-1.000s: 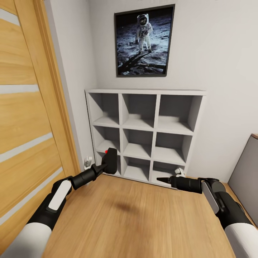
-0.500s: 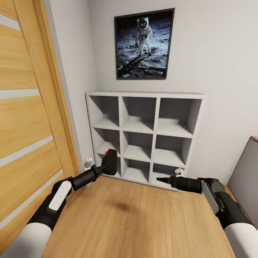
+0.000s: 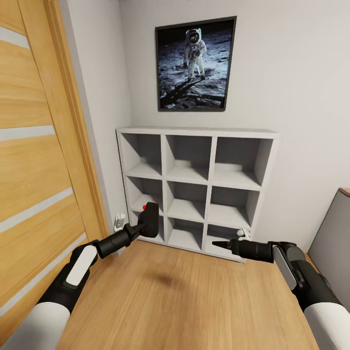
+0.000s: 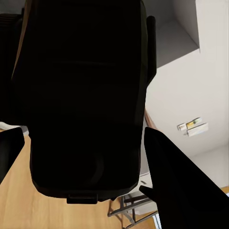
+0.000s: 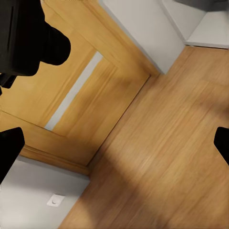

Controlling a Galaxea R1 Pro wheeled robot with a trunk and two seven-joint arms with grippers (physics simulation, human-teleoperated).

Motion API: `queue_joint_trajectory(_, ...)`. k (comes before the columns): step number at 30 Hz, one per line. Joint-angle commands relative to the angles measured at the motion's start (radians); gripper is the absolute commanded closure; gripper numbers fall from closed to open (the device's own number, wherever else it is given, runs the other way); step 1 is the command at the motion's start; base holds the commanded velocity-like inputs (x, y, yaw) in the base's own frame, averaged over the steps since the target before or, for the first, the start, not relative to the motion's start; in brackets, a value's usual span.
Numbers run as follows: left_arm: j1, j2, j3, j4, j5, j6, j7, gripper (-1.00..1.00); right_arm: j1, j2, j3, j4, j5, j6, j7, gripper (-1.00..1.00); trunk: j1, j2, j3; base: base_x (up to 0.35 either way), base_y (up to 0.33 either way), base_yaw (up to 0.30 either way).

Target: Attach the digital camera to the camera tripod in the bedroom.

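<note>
Against the far wall: wood door (image 3: 34,160) on the left side, grey cube shelf (image 3: 197,187) on the floor, its left edge close to the door frame, astronaut poster (image 3: 196,64) above it. All nine cubbies look bare. Wood floor (image 3: 184,296) in front. Left arm reaches out at low-shelf height; left gripper (image 3: 141,227) is clamped on the digital camera (image 3: 149,219), red button at its top corner. My read: it's carried out in front so it stays in head view during transit. Right gripper (image 3: 219,244) hangs idle, nothing in it; the wrist view puts its fingertips at opposite frame edges, so spread wide. In the left wrist view the camera body (image 4: 86,95) blocks most of the frame. Small white item behind the right gripper, at the shelf's bottom right corner: can't identify. Tripod location unknown from here.
</note>
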Motion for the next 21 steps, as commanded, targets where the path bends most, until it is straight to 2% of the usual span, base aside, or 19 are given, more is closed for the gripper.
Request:
queue_joint_trajectory(1, -0.001, 0.001, -0.001, 0.0, 0.005, 0.004, 0.0, 1.0, -0.001, 0.0, -0.001, 0.001, 0.0, 0.004, 0.003, -1.0, -0.004, 0.007, 0.002, 0.0, 0.0, 0.0)
queue_joint_trajectory(21, -0.001, 0.001, -0.001, 0.002, 0.005, 0.004, 0.001, 1.0, -0.001, 0.001, -0.001, 0.002, -0.001, 0.004, 0.003, -1.0, -0.081, 0.147, 0.065, 0.0, 0.0, 0.0)
